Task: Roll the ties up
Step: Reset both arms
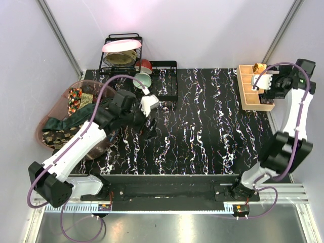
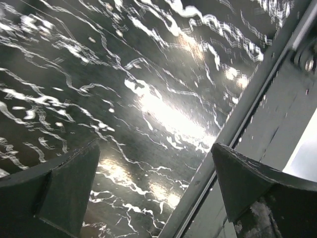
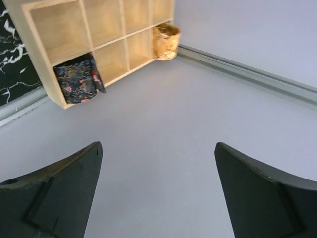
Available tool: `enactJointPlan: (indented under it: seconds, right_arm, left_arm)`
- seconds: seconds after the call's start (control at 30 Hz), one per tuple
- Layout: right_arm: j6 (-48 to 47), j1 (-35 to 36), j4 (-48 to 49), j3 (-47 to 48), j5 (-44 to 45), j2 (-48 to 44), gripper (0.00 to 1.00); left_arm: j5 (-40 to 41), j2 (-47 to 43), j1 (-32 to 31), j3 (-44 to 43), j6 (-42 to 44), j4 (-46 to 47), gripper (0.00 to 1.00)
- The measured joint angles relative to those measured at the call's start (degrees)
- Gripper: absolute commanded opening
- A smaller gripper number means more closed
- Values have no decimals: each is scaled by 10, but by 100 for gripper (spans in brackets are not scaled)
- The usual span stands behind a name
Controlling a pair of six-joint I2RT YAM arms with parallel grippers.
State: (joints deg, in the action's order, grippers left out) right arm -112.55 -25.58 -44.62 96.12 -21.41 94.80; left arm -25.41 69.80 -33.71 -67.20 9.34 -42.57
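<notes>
Several ties lie heaped in a pink basket (image 1: 50, 144) at the table's left: a dark green one (image 1: 61, 123) and a brown-gold patterned one (image 1: 76, 96). A rolled dark tie with red dots (image 3: 77, 79) and a rolled gold tie (image 3: 166, 42) sit in cells of the tan gridded tray (image 3: 106, 37), which stands at the table's far right (image 1: 247, 93). My left gripper (image 1: 150, 129) is open and empty above bare marble (image 2: 156, 146). My right gripper (image 1: 261, 87) is open and empty beside the tray (image 3: 159, 145).
A black dish rack (image 1: 121, 53) with plates stands at the back left, with a pale green bowl (image 1: 143, 79) and a red bowl (image 1: 146, 64) beside it. The table's metal front rail (image 2: 233, 129) shows in the left wrist view. Grey walls enclose the table.
</notes>
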Motion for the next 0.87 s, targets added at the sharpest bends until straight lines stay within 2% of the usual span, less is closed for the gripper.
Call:
enactJointPlan:
  seconds: [0.13,0.23,0.37,0.47,0.6,0.77,0.87]
  right_arm:
    - [118,16,21,-34,-12,-83,100]
    - [270,49,32,-46,-11,-130,100]
    - [524,101,25,-54,-7,-175,100]
    - [741,113,13,-82,-34,-198,100]
    - [885,111,7,-188,-67,-250,100]
    - [998,111,-36,-368,-102,-350,100]
    - [1023,111,-53,-392,-112,-399,100]
  left_arm:
    - [15,9,23,-82,-16,-43,99]
    - [32,32,48,-154,-28,-74,99]
    - [48,38,84,-175,-31,-96,99]
    - [66,24,116,-145,-32,-109,99]
    - [102,-24,147,-66,-30,-121,99]
    - [137,-120,191,16,-21,-148,99]
    - [141,-165,235,38,-21,-153,99]
